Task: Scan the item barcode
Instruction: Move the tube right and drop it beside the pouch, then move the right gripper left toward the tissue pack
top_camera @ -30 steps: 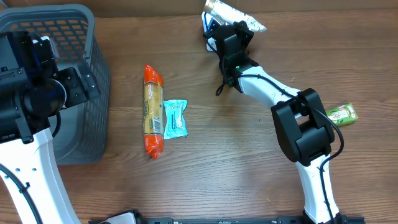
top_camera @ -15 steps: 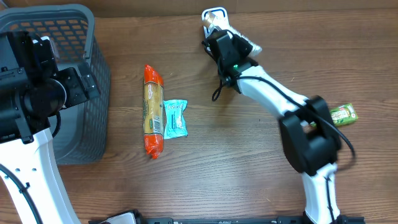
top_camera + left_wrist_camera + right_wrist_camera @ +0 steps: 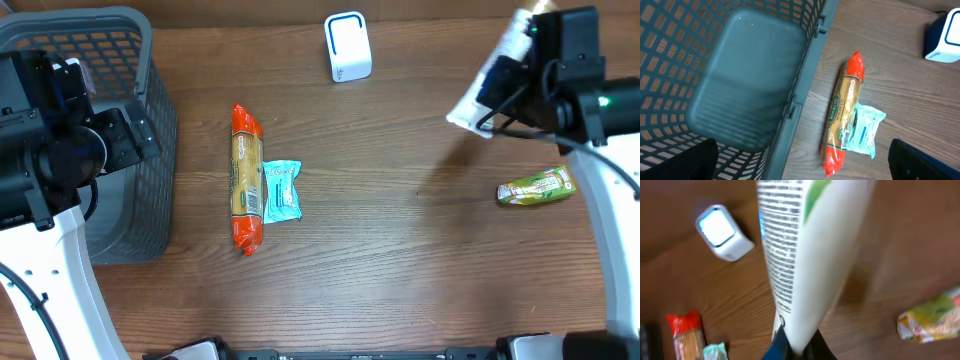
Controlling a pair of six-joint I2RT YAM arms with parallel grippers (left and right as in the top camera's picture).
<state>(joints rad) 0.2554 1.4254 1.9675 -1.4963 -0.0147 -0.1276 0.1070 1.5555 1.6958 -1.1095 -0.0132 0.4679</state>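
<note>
My right gripper [image 3: 797, 350] is shut on the narrow end of a white packet [image 3: 805, 255] with black fine print and a green patch. It holds the packet in the air over the right side of the table [image 3: 400, 260]. In the overhead view the packet [image 3: 482, 92] hangs tilted, well to the right of the white scanner [image 3: 347, 46] with its blue-lit window. The scanner [image 3: 722, 232] lies upper left in the right wrist view. I cannot make out a barcode. My left gripper [image 3: 800, 170] is open over the basket rim, holding nothing.
A grey mesh basket [image 3: 150, 120] stands at the left. A long orange-ended packet [image 3: 245, 180] and a small teal packet [image 3: 281, 190] lie side by side mid-table. A green packet [image 3: 537, 187] lies at the right, below my right arm.
My right arm has swung the white packet away from the scanner, out to the right side of the table. The scanner now stands uncovered. The left arm has not moved.
</note>
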